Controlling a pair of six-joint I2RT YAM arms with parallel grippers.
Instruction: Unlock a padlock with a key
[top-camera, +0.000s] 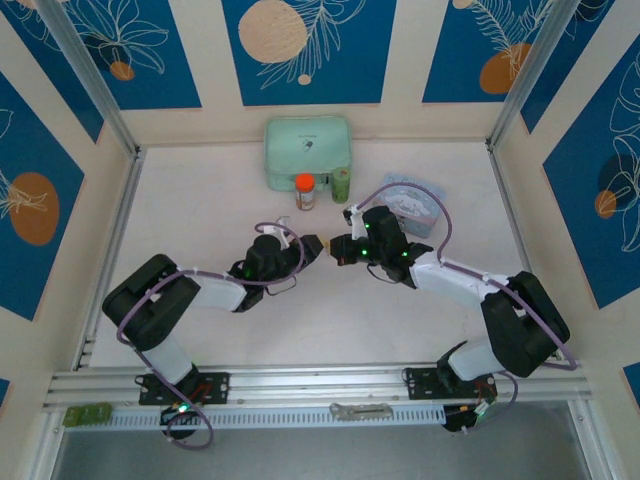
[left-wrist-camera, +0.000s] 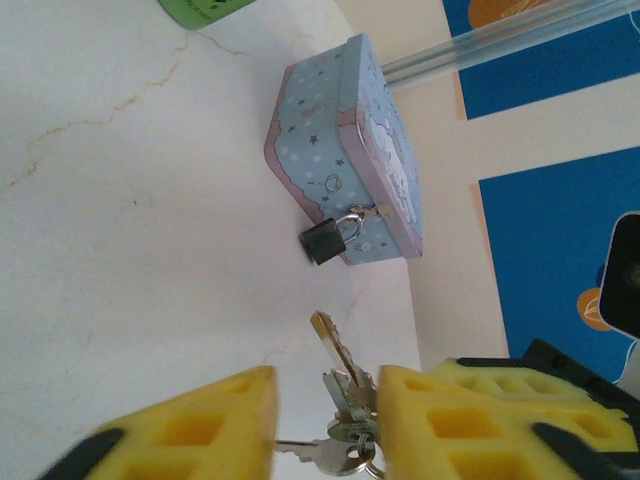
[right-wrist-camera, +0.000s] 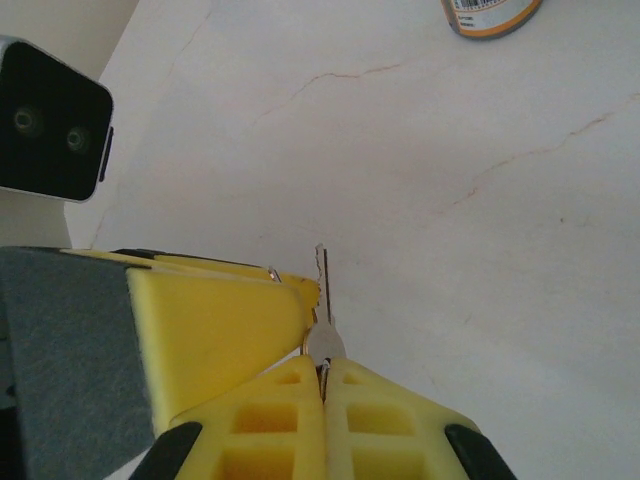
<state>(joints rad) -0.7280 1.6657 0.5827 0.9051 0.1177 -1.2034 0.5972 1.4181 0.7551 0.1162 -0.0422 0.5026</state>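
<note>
The key (right-wrist-camera: 325, 342) is clamped by its head between the closed fingers of the right gripper (right-wrist-camera: 322, 372), its thin blade standing clear above the marbled table (right-wrist-camera: 480, 250). The left gripper (left-wrist-camera: 326, 395) is held narrowly apart, and the key bunch (left-wrist-camera: 350, 420) is seen between its yellow fingers, not pinched from both sides. The padlock (left-wrist-camera: 322, 241) is hung on the clasp of the light-blue tin (left-wrist-camera: 345, 130), apart from the keys

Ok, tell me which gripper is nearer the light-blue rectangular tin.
Right. The right gripper lies just in front of the tin; the left gripper faces it from farther off.
</note>
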